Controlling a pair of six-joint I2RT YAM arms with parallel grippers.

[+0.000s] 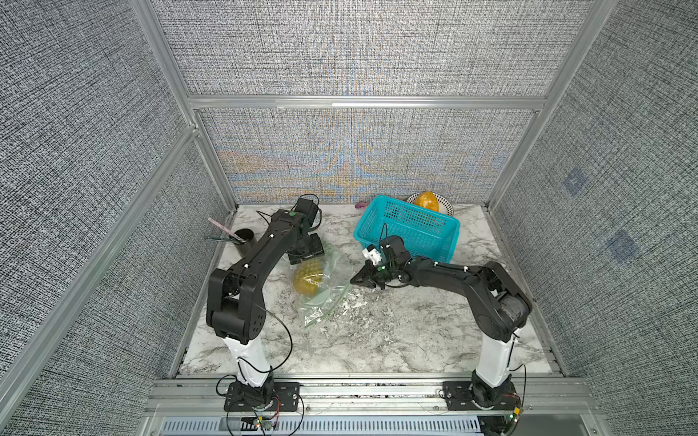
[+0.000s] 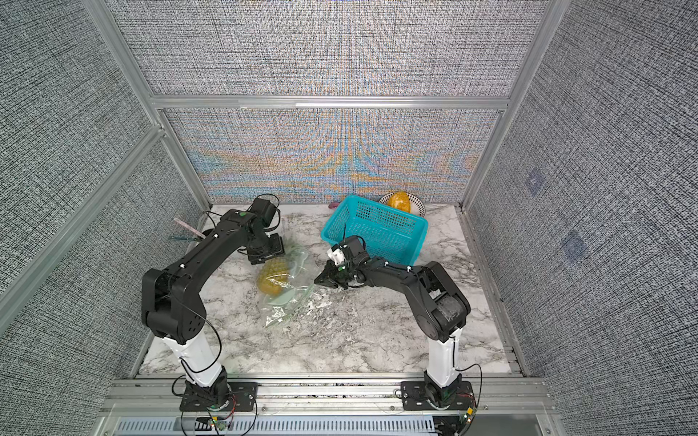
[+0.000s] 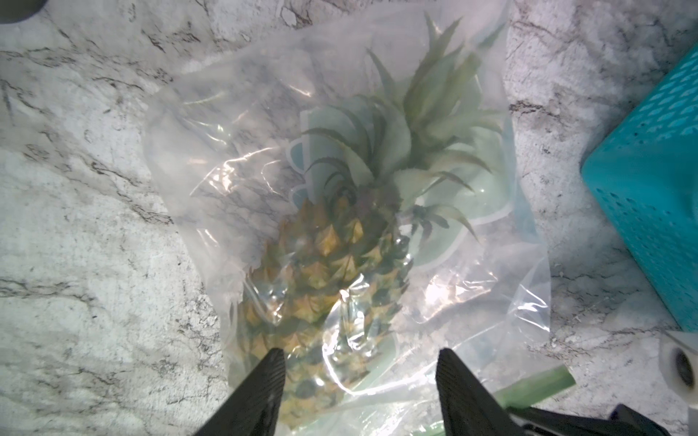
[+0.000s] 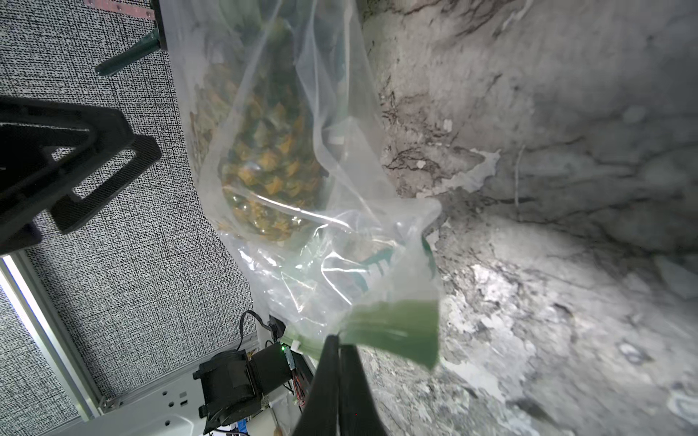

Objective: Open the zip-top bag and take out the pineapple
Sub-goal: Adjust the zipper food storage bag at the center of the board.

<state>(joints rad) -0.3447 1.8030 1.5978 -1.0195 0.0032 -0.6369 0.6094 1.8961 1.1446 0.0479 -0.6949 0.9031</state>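
The clear zip-top bag (image 1: 325, 302) (image 2: 291, 306) lies on the marble table in both top views. The pineapple (image 1: 308, 281) (image 3: 321, 271) (image 4: 264, 162) is inside it, lying on its side. My right gripper (image 4: 338, 339) (image 1: 353, 281) is shut on the bag's pale green zip strip (image 4: 396, 332) at the edge nearest that arm. My left gripper (image 3: 359, 362) (image 1: 306, 260) points down over the bag. It is open, with its fingers on either side of the pineapple's scaled body and plastic between them.
A teal basket (image 1: 411, 230) (image 3: 649, 196) stands at the back right, close behind the right wrist. A bowl holding a smooth orange fruit (image 1: 426, 202) sits behind it. A black cup with pens (image 1: 241, 238) stands at the left edge.
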